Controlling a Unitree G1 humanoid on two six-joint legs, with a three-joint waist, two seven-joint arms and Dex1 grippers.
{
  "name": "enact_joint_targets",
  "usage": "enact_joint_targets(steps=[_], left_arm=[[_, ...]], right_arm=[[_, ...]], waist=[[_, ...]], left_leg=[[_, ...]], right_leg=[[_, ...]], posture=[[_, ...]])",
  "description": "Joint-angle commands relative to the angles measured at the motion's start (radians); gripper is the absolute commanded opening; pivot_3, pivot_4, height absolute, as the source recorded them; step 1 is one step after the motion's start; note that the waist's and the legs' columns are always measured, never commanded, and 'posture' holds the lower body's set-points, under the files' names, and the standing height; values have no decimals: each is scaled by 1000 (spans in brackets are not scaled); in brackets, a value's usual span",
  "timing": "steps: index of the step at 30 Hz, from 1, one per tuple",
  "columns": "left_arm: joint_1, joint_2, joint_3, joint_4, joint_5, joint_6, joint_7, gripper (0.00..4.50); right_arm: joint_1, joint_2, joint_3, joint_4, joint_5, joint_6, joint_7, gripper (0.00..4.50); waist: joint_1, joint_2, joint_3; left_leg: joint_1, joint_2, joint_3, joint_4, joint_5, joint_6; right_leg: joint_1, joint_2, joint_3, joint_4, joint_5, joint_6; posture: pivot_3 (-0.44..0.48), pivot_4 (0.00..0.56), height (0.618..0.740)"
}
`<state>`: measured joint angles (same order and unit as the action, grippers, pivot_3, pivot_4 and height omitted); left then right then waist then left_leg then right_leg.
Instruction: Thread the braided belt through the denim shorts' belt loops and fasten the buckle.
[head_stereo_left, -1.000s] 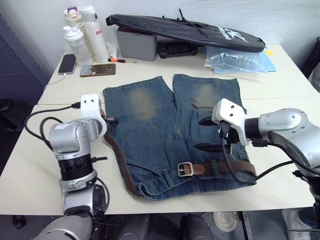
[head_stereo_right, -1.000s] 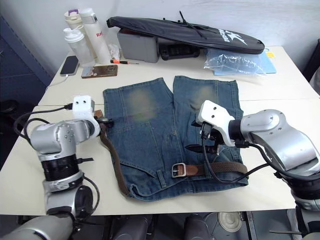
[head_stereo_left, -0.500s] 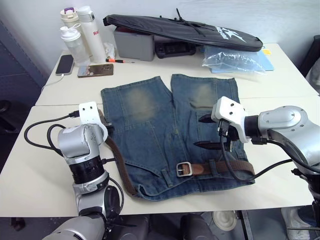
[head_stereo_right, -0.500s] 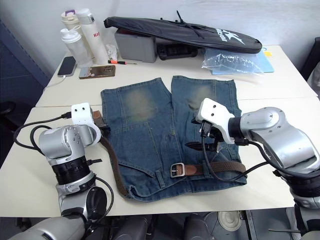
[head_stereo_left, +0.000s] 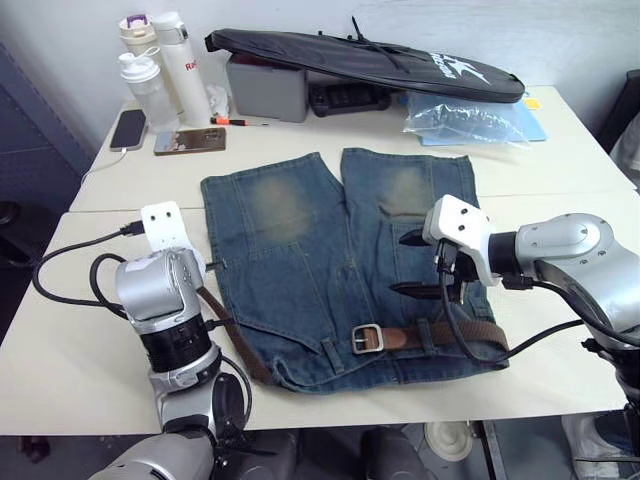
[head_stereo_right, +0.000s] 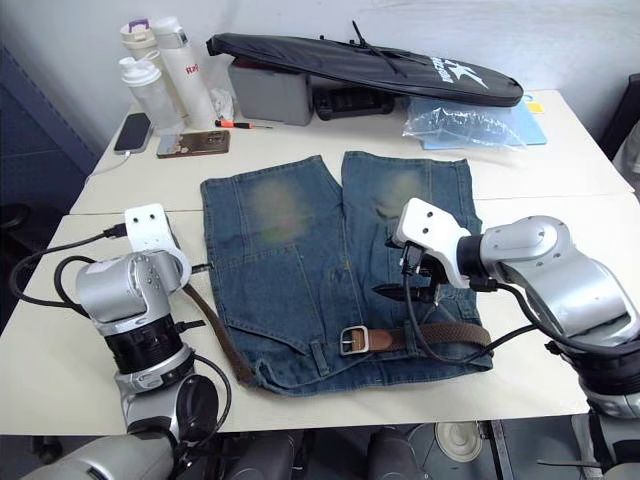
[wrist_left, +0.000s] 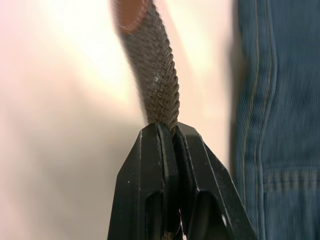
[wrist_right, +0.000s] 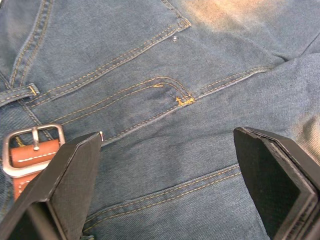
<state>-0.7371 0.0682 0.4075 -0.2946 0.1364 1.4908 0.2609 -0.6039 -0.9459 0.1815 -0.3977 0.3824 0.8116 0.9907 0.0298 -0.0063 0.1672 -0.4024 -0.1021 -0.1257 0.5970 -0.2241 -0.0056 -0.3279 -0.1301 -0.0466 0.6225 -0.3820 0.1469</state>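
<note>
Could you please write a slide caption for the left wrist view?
Left pincer shut on the dark-brown braided belt, beside the faded blue denim shorts.

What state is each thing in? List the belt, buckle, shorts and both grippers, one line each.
Dark-brown braided belt: lying along the waistband, its free end off the shorts' side, not fastened.
Silver rectangular metal buckle: lying flat on the denim, on the belt's brown leather end.
Faded blue denim shorts: spread flat on the table.
Left gripper: shut on the belt's strap.
Right gripper: open above the shorts, holding nothing.
</note>
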Motion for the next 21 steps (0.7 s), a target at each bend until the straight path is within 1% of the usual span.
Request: enact_joint_targets(steps=[1,2,3,6,8,10,13,15,16,19,21], left_arm=[[18,140,-219,-111,-84,-243,-215,26],[35,177,-275,-128,-96,-295,-263,26],[45,186,-290,-143,-120,-321,-300,26],[83,242,-355,-177,-218,-403,-470,26],[102,295,-404,-178,-237,-460,-543,26],[124,376,-486,-174,-267,-573,-688,26],[144,448,-541,-151,-296,-700,-821,26],[151,481,-553,-125,-305,-778,-884,26],[153,489,-555,-113,-310,-806,-907,26],[158,532,-585,-84,-301,-904,-992,26],[153,551,-601,-58,-287,-958,-1026,26]], right_arm=[[-11,3,-14,-9,-11,-22,3,4480],[-11,4,-16,-8,-13,-26,2,4480],[-12,6,-18,-8,-14,-27,0,4480],[-25,13,-25,2,-32,-69,-2,4480],[-36,21,-29,13,-52,-103,-14,4480],[-65,29,-16,48,-133,-222,-46,4480],[-77,28,24,112,-248,-390,-62,4480],[-61,8,71,160,-361,-549,-62,4480],[-53,7,81,174,-392,-600,-61,4480],[-54,40,80,196,-432,-676,-83,4480],[-60,63,73,200,-445,-704,-93,4480]], waist=[[0,-1,0],[0,0,0],[-1,0,0],[-1,2,-1],[-4,2,-1],[-9,3,0],[-9,6,0],[-9,6,0],[-9,6,0],[-9,7,0],[-9,7,0]], left_leg=[[0,0,0,0,0,0],[0,1,0,0,0,0],[0,1,0,0,0,-1],[0,0,1,0,-1,-1],[0,1,1,0,-1,-1],[1,2,2,-1,-1,-1],[1,6,4,-2,-1,-1],[2,7,4,-3,-1,-1],[2,7,4,-3,-1,-1],[2,8,4,-2,-1,-1],[2,8,3,-2,-1,-1]], right_leg=[[0,0,0,0,0,0],[0,0,0,0,0,-1],[0,0,0,0,1,-1],[1,-1,0,-2,1,-1],[1,0,0,-2,1,-2],[0,1,0,-2,1,-3],[-1,3,0,-3,2,-5],[-1,3,0,-3,2,-5],[-1,4,0,-3,2,-5],[-1,5,0,-2,2,-6],[-1,5,0,-2,2,-6]], posture=[[0,150,738],[0,150,738],[0,150,738],[0,150,738],[0,150,738],[0,150,738],[0,150,738],[0,150,738],[0,150,738],[0,150,738],[0,150,738]])
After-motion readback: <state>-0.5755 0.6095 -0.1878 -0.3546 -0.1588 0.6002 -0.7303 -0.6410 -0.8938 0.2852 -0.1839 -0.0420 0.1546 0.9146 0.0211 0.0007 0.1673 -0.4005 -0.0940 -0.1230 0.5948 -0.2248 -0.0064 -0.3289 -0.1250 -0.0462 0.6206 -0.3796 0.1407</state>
